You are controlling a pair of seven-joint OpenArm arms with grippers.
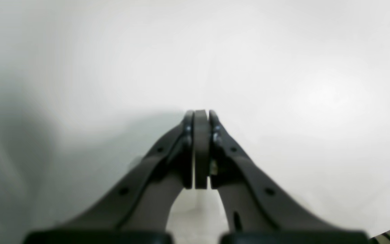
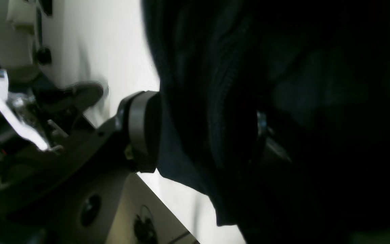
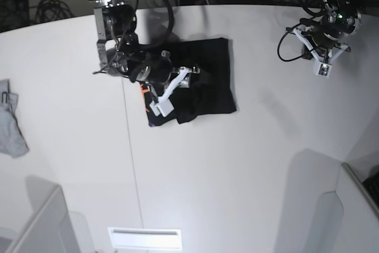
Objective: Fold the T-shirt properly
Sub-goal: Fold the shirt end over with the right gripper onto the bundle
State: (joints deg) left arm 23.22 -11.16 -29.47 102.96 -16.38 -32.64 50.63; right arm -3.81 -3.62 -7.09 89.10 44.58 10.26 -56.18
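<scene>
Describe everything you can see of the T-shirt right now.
The T-shirt is black, soft knit cloth, lying flat on the white table as a roughly folded block, edges uneven. An orange and purple patch peeks out at its near-left edge. The right gripper sits over it, cloth between its spread fingers.

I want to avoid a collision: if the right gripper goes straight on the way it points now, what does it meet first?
The right gripper would meet the T-shirt first. In the right wrist view black cloth fills the space between and ahead of the open jaws, already against one finger. What lies beyond the cloth is hidden, probably the table.
</scene>
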